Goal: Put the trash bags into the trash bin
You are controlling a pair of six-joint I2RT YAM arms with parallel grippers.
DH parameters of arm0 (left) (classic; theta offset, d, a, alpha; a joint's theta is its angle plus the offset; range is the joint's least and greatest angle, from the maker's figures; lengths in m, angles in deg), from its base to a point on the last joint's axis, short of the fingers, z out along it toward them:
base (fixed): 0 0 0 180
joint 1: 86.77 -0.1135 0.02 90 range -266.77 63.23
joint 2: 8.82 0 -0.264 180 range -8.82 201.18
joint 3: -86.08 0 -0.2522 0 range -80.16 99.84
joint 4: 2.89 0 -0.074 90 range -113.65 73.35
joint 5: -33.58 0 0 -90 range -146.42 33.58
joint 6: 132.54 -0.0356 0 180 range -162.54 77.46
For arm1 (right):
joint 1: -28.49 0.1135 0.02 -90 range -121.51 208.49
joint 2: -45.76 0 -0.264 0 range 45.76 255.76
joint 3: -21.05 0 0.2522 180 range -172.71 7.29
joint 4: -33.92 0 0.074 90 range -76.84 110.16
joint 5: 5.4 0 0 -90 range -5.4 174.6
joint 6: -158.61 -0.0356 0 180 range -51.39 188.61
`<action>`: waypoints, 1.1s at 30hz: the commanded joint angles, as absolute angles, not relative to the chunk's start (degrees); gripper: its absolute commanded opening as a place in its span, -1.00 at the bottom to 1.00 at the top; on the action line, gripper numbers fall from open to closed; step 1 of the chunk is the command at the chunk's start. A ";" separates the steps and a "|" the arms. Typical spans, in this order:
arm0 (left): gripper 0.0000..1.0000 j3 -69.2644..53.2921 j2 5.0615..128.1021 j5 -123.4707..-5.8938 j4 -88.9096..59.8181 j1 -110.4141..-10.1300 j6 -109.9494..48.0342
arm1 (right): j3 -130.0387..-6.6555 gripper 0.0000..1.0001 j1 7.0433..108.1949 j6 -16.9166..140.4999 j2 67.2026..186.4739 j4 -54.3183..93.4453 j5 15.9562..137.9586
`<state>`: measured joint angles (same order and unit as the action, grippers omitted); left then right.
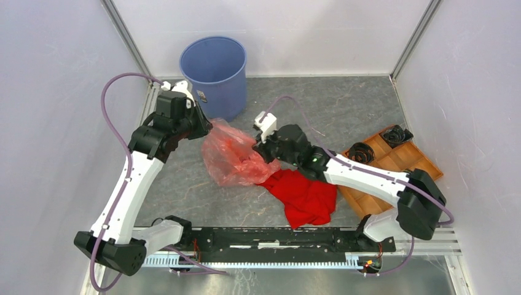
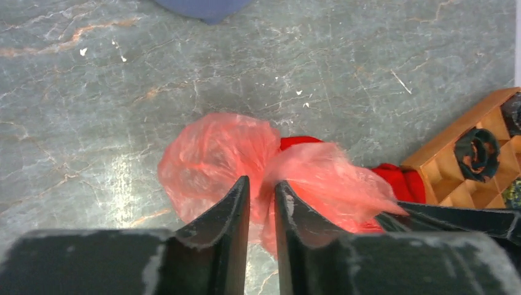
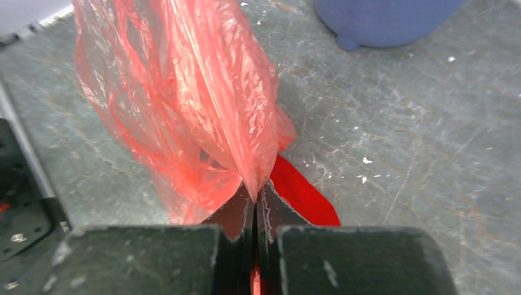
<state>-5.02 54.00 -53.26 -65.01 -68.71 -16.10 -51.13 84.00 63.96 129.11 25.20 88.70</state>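
Two hands we logged at the trash bags (image 1: 230, 157), which were held up off the surface (image 1: 344, 104) near the trash bin (image 1: 214, 74): right hand (image 3: 254, 188) clamped on the film, left hand (image 2: 262, 182) nearly closed, hold unclear.

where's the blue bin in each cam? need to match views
Top external: trash bin at the back, left of centre.
Left wrist: a sliver of it at the top edge, left of centre.
Right wrist: its lower part at the top right.
Shared landmark: the trash bag, in all three views.
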 commanded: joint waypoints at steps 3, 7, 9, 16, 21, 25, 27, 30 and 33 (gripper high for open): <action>0.48 -3.09 56.97 -74.71 -54.58 -68.89 -15.13 | -43.51 -1.00 73.55 50.89 123.40 33.20 67.22; 0.99 -8.75 53.55 -76.31 -49.40 -68.77 -9.89 | -40.89 -1.00 70.24 43.54 122.17 36.92 67.01; 1.00 -12.26 51.34 -75.77 -49.04 -68.75 -8.59 | -39.30 -1.00 69.10 40.17 122.44 39.86 66.57; 0.95 -28.90 44.10 -75.79 -37.38 -61.60 1.81 | -35.91 -0.98 67.43 33.06 124.33 47.75 64.83; 0.96 -30.03 44.16 -57.30 -37.42 -51.79 4.29 | -34.69 -0.98 67.37 33.11 123.17 47.62 65.35; 0.56 -30.54 47.08 -51.71 -38.09 -50.12 6.26 | -33.31 -0.98 67.36 33.17 122.01 47.07 66.28; 0.34 -30.79 48.72 -50.90 -38.28 -49.66 6.09 | -32.70 -0.98 67.38 33.57 121.30 46.46 67.39; 0.06 -31.55 50.52 -51.13 -38.43 -49.51 6.22 | -32.26 -0.97 67.31 35.04 120.29 44.02 69.99; -0.25 -31.94 52.04 -53.50 -36.82 -49.51 6.33 | -32.48 -0.98 67.18 35.67 120.57 43.30 70.18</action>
<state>-31.40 50.70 -54.33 -40.09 -49.87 4.62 -32.33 67.56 34.21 122.07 43.08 68.19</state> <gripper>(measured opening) 0.468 0.013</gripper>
